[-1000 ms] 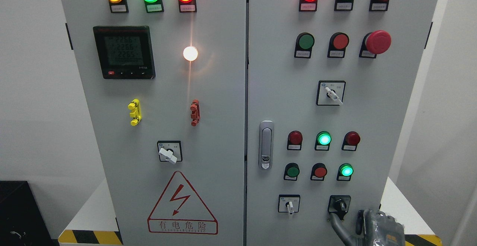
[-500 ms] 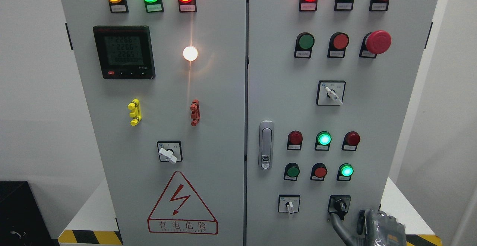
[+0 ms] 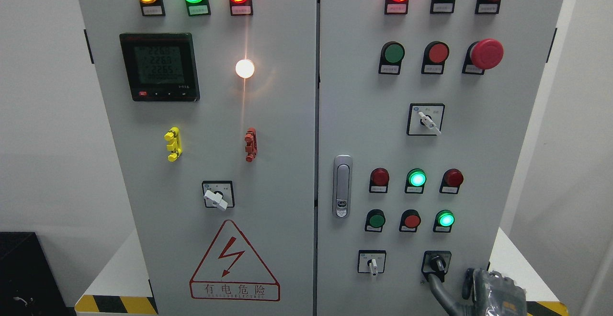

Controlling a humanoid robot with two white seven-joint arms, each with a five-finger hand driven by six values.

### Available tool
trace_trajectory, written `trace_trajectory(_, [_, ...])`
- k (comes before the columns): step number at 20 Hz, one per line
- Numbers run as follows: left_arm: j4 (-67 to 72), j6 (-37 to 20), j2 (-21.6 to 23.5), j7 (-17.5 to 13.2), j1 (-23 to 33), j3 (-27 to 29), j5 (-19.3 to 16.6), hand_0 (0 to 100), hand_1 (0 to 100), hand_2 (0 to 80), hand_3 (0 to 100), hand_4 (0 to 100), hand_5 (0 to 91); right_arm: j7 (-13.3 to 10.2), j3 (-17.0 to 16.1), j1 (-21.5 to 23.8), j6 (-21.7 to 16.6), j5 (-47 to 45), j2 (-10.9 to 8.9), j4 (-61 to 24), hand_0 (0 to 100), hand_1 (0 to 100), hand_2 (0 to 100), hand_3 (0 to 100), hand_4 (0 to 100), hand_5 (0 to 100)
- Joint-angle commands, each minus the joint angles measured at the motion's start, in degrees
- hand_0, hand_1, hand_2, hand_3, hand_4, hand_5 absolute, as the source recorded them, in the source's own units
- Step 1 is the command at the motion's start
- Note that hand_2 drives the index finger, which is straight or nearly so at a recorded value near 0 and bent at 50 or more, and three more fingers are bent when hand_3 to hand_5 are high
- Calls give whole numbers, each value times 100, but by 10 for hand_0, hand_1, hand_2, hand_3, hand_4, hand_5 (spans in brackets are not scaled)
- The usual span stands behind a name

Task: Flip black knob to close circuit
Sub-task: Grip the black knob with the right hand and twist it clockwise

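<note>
Right hand [image 3: 495, 293]: lowest in view, one dark finger [image 3: 438, 288] raised to just under the black knob [image 3: 436, 262]; remaining fingers partly cropped, spread or curled not discernible. Knob: up-left of hand, apparently within nudging reach. White selector [image 3: 372, 264]: farther left. Green lamp [image 3: 446, 219]: above knob, lit.

- Even, bright room light falls on the pale grey metal cabinet [image 3: 287, 163], shadows soft.
- The round white lamp [image 3: 244, 68] flares, throwing a vertical streak of glare.
- Focus is sharp; the panel edges lean inward toward the bottom.
</note>
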Motion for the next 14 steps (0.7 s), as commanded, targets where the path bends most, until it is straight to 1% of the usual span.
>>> trace_trajectory(1, [-167,-5,0,-1,132,0,0,120,556,0,0,0,0,-11,-89,-11,4,-1,-7,29,0,16,841,1000,861,901])
trace_trajectory(14, [-167,-5,0,-1,132,0,0,120,556,0,0,0,0,-28,-194,-11,-23,-27,-7,20,0,20,837,998,856,903])
